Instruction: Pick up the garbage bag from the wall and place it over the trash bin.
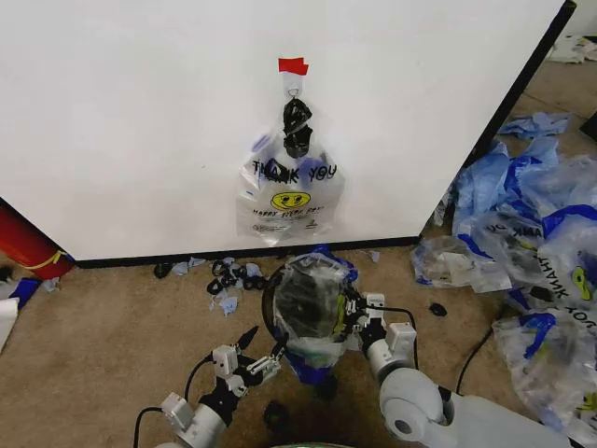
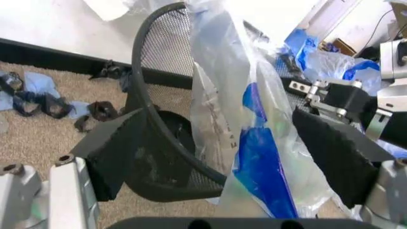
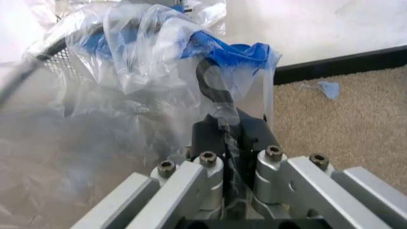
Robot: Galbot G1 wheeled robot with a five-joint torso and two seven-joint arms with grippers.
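We see garbage bag [image 1: 312,308] draped over trash bin [image 1: 280,297] on carpet below wall [image 1: 140,112]. Right pincer [image 1: 356,313] clamped on bag edge; left pincer [image 1: 262,353] apart beside bin.

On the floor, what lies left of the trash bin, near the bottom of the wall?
In the head view, small black clips and blue scraps lie on the carpet left of the trash bin, near the wall.
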